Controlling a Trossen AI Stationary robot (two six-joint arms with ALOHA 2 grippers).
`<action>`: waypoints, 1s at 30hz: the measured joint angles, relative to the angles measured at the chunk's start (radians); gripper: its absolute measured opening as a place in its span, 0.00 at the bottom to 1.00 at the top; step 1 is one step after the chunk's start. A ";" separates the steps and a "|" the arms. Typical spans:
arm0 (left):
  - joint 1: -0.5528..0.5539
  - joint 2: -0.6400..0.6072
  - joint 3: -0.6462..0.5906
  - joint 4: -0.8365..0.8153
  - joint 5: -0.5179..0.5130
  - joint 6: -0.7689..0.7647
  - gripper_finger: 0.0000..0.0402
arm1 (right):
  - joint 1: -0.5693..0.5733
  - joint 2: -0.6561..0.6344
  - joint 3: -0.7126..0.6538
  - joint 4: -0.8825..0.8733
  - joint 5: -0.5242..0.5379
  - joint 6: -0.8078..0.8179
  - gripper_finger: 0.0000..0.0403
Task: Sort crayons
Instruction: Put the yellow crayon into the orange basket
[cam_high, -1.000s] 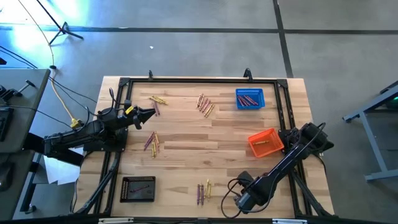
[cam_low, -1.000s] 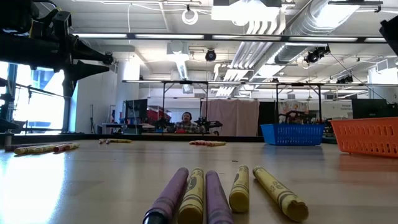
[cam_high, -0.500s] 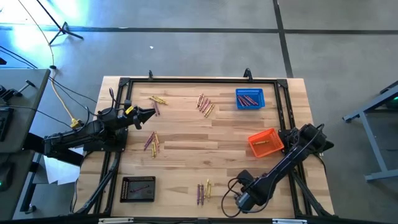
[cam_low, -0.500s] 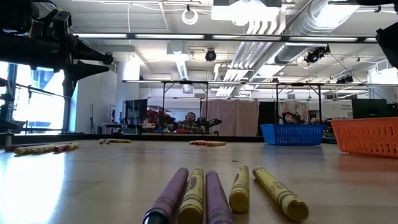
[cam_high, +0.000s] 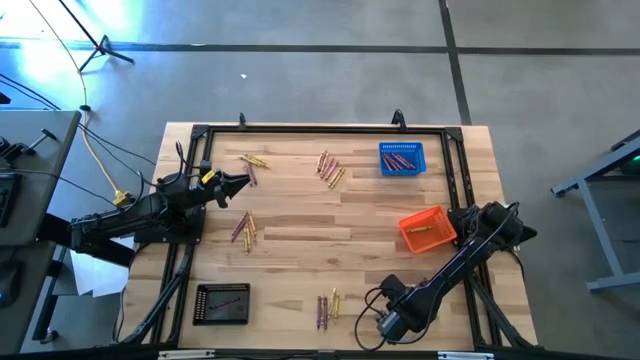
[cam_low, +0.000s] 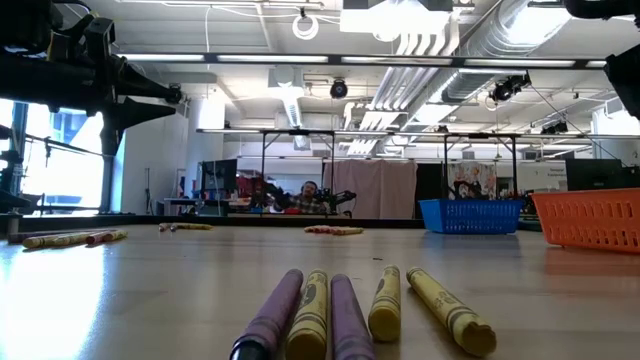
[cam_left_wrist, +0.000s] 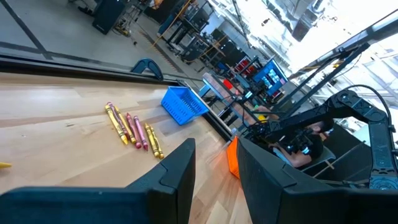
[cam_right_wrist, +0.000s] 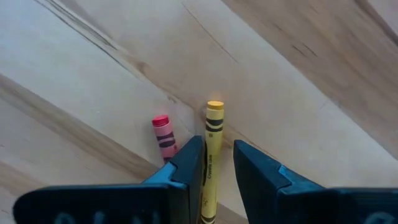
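Right gripper (cam_right_wrist: 217, 168), seemingly shifted; yellow crayon (cam_right_wrist: 212, 149) lengthwise between fingers.

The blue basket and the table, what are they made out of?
The blue basket looks like plastic mesh: its walls show a fine grid of holes. The table looks like wood with a smooth finish: pale planks with grain lines.

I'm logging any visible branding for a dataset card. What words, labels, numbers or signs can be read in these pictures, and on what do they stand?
None can be read.
Wrappers of the crayons nearest the low camera: dark print bands, too blurred to read.
Yellow crayon between the right gripper's fingers: black marks, no legible letters.
Red crayon beside it: dark bands only.
Posters and screens in the room beyond the table: too small to read.
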 joint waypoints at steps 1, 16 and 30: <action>0.000 0.000 0.000 0.000 0.000 0.000 0.26 | -0.002 0.000 0.000 0.000 0.002 0.000 0.20; 0.000 0.000 0.000 0.000 0.000 0.000 0.26 | -0.005 -0.015 -0.003 -0.017 -0.001 0.003 0.03; 0.000 0.000 0.000 0.000 0.000 0.000 0.26 | -0.060 -0.263 0.096 -0.495 0.318 0.000 0.03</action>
